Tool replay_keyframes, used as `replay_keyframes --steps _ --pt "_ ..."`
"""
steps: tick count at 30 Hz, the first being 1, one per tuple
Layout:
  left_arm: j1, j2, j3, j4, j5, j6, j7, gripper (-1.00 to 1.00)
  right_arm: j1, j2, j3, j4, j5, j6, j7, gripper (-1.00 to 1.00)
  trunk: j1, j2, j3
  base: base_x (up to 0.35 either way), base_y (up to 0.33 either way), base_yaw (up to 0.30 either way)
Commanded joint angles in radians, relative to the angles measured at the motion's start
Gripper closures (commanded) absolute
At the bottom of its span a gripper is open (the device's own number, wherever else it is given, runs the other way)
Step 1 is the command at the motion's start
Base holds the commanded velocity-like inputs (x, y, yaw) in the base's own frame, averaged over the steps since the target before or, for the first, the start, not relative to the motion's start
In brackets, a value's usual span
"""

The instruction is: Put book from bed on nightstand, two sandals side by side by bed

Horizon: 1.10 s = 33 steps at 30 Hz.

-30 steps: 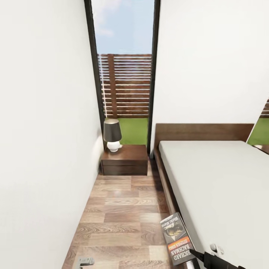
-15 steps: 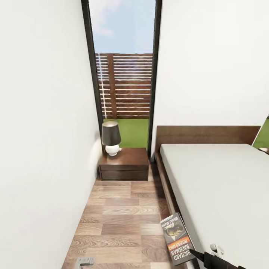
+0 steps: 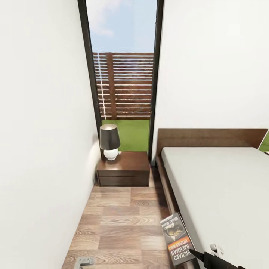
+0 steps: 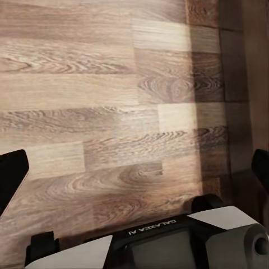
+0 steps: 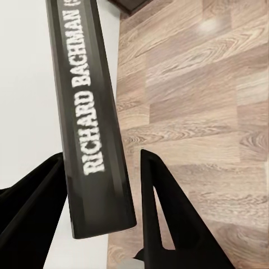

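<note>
The robot is rolling closer to the nightstand (image 3: 124, 169) beside the bed (image 3: 220, 194), the right gripper's (image 5: 101, 185) fingers clamping the book (image 3: 176, 239) edge-on above the floor; the left gripper's (image 4: 134, 168) fingers are hanging spread and empty.

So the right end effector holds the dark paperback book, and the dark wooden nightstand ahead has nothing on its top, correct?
Not quite. The right end effector does hold the dark paperback book, but the dark wooden nightstand carries a dark-shaded table lamp, as the head view shows.
</note>
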Motion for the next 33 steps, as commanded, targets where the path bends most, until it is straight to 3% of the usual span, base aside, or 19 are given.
replay_keyframes --steps 1,33 --pt "-0.001 0.0 -0.008 0.0 0.009 -0.002 -0.003 -1.0 -0.001 0.0 0.0 -0.001 -0.011 0.011 0.002 1.0 0.001 -0.001 -0.001 0.325 0.0 0.0" --pt "-0.001 0.0 -0.008 0.0 0.009 -0.002 -0.003 -1.0 -0.001 -0.001 0.0 -0.001 -0.011 0.011 0.002 1.0 0.001 -0.001 -0.001 0.313 0.0 0.0"
